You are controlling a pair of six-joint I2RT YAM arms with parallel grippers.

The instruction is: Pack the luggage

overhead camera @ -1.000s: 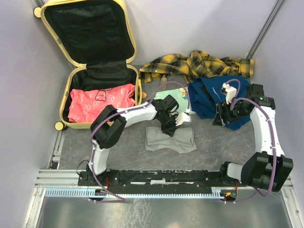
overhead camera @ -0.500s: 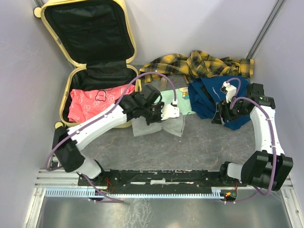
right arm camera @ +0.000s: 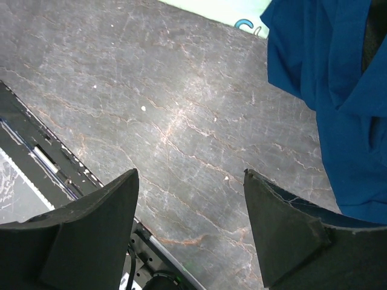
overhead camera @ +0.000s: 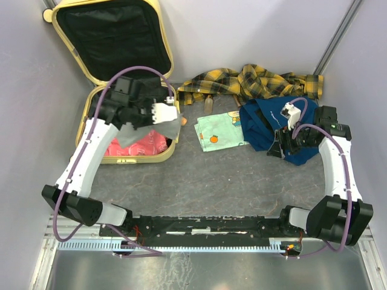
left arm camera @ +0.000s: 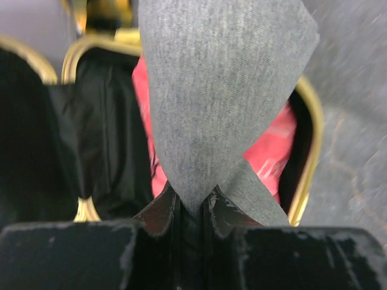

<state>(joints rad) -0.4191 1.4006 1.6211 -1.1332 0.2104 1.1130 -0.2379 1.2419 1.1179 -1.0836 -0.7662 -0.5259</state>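
luggage at far left of the table, lying open against the left wall, lid propped up against the back corner with black lining showing, lower half flat with a pink garment inside; in the left wrist view the luggage yellow rim curves round the pink garment, black lining to the left; left gripper over the right edge of the lower half, jaws pinched narrow on a grey cloth that hangs over the pink garment; left wrist view shows left gripper fingers clamped on a fold of the grey cloth, cloth draping over the open shell; mint-green cloth with a cartoon print lies flat mid table, a narrow gap from the luggage; blue garment bunched just right of it, touching; yellow-black plaid cloth along the back wall behind both; right gripper at the near edge of the blue garment, jaws wide, nothing held; right wrist view: right gripper fingers spread over bare table, blue garment at right, corner of mint-green cloth at top
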